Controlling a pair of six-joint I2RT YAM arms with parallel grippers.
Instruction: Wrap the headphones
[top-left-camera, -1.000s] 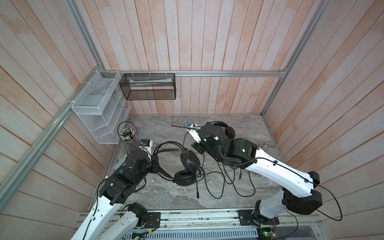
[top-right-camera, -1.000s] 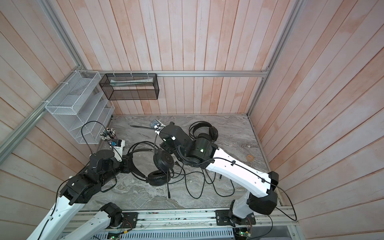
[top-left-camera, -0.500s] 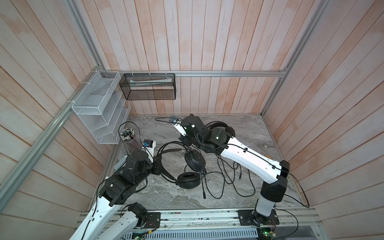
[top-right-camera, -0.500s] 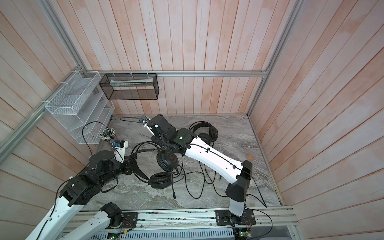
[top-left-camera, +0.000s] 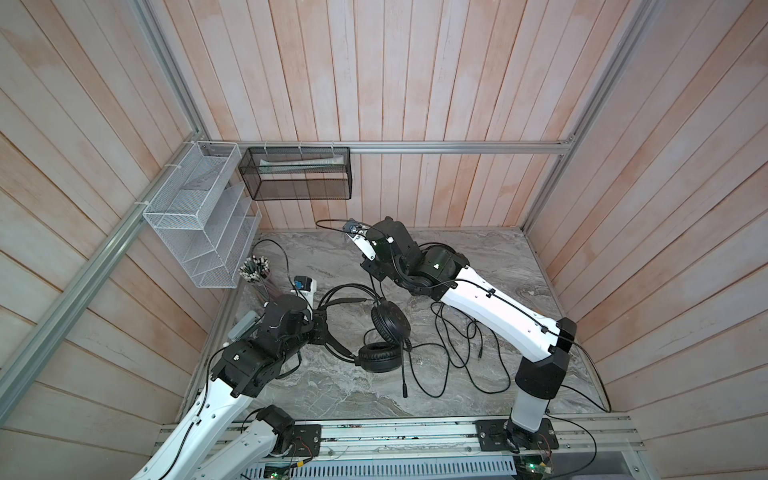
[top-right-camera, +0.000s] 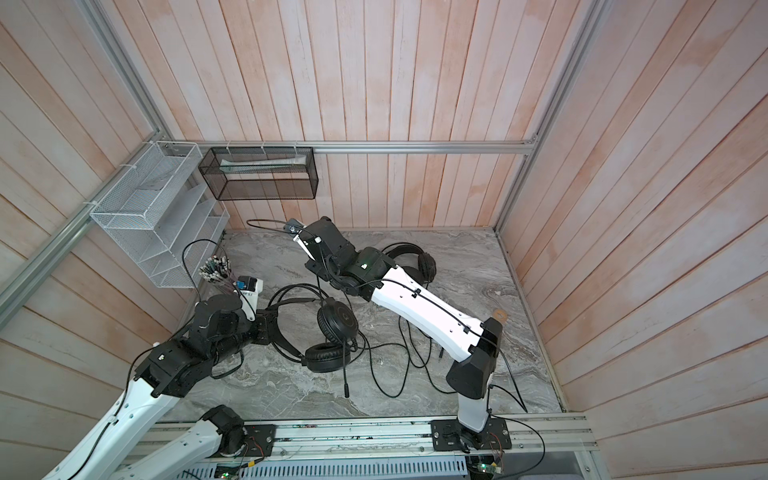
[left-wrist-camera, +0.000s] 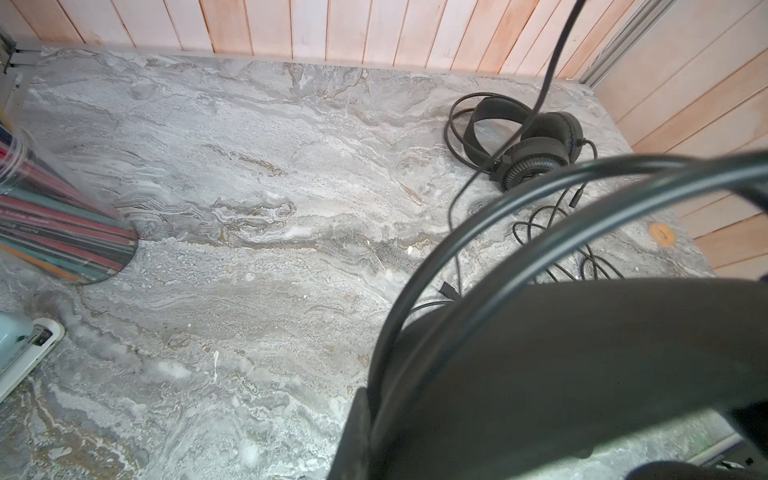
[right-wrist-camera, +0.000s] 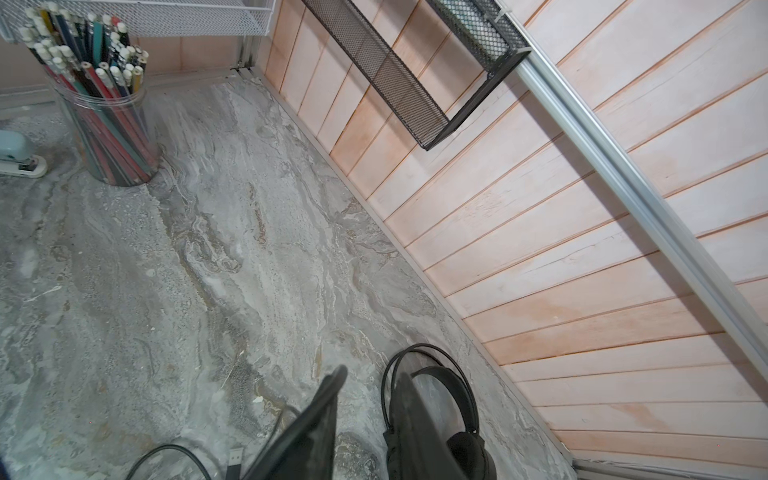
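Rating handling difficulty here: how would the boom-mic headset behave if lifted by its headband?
Probably floppy: the boom-mic headset has cups lying at different angles, suggesting swivels. The loose cable beside it lies in sprawling loops, so it likely drags and tangles.

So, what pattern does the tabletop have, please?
Tabletop: grey marble veining, best in left wrist view.

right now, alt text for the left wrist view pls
A blurred black headband fills the foreground, close to the lens. Beyond it, on the grey marble table, a headset lies near the wooden wall and a pencil cup stands far from it.
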